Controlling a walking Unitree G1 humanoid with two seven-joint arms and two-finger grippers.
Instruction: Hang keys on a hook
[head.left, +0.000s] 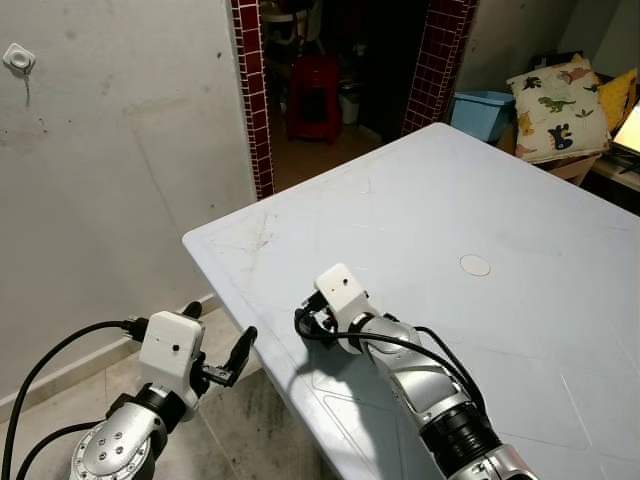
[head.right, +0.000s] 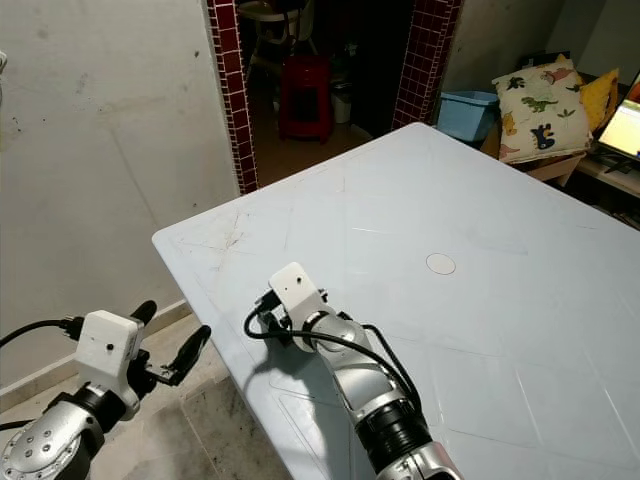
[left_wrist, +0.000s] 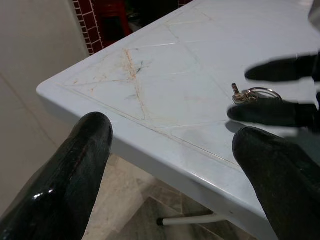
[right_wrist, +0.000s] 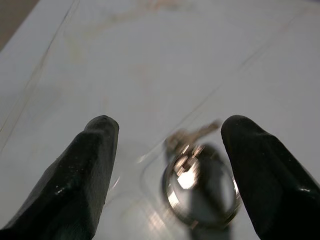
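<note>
Our right gripper (right_wrist: 167, 170) spreads its fingers around the keys (right_wrist: 200, 185) at lower centre, flat on the white table (head.left: 480, 180). Nothing is lifted yet. Our left gripper (head.left: 222, 352), open, waits lower left; the wall hook (head.left: 18, 58) sits upper left.

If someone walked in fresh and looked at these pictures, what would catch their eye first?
First, the right gripper lowered onto the pale table near its front corner, fingers open on either side of the keys, which lie flat on the surface. Then the left gripper, open, hovering off the table's edge above the floor. Beyond, a red stool glows in the dark doorway.
</note>
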